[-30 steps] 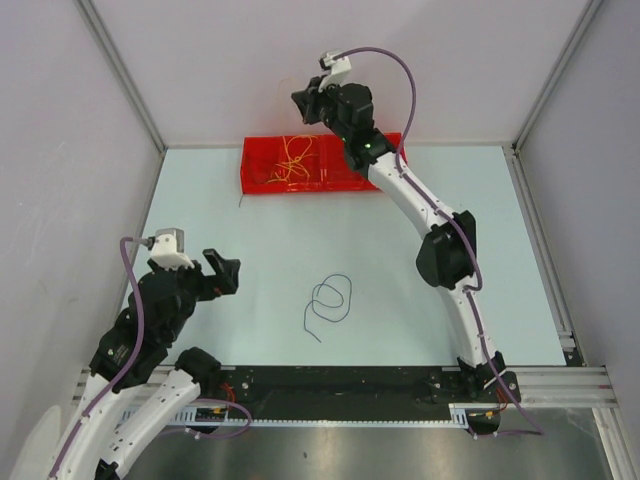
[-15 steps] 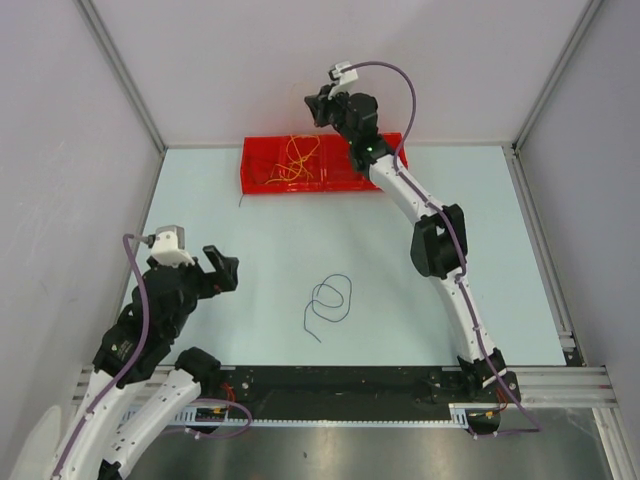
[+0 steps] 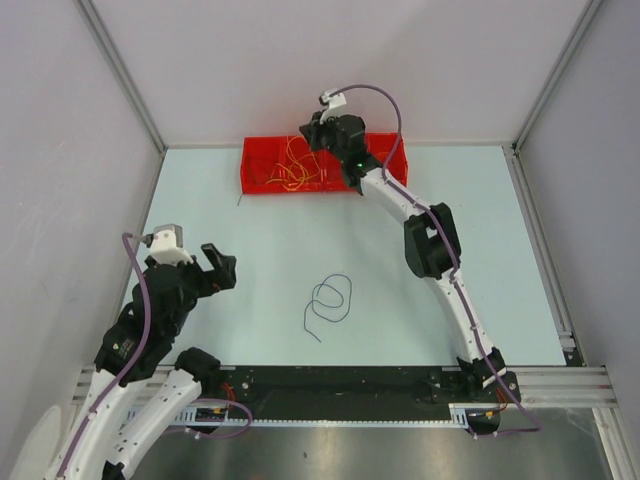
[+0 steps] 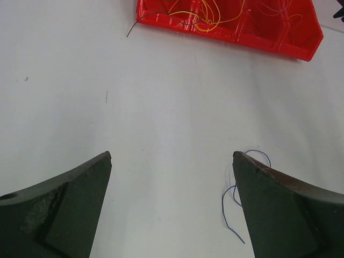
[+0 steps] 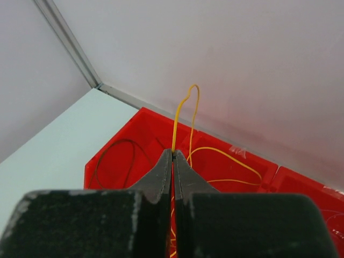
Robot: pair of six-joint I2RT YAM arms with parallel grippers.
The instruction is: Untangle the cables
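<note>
Pinching a yellow cable (image 5: pixel 184 110) between fully closed fingers, the right gripper (image 5: pixel 173 152) hangs over the red tray (image 3: pixel 254 178), which sits at the far edge of the table (image 3: pixel 230 230), tight against the back wall (image 3: pixel 200 70). In the right wrist view the held cable rises past the fingertips in a narrow loop toward that wall, while another yellow strand curves down into the tray on the right. A tangle of orange and yellow wires (image 3: pixel 292 166) lies in the left half of the tray, and a dark wire (image 5: pixel 115 148) curls inside its left compartment. One thin dark end (image 4: pixel 132 28) trails over the tray's near left corner onto the table. The left gripper (image 4: pixel 172 158) hovers over the near left part of the table, close to the left wall (image 3: pixel 60 200), its fingers spread wide apart and holding nothing. A navy cable (image 3: pixel 331 298) lies alone in loose loops near the middle of the table, to the right of the left gripper and well apart from the tray. Bare table stretches between this cable and the tray's near edge. The right arm (image 3: pixel 430 245) reaches across the right half from the near edge to the tray.
</note>
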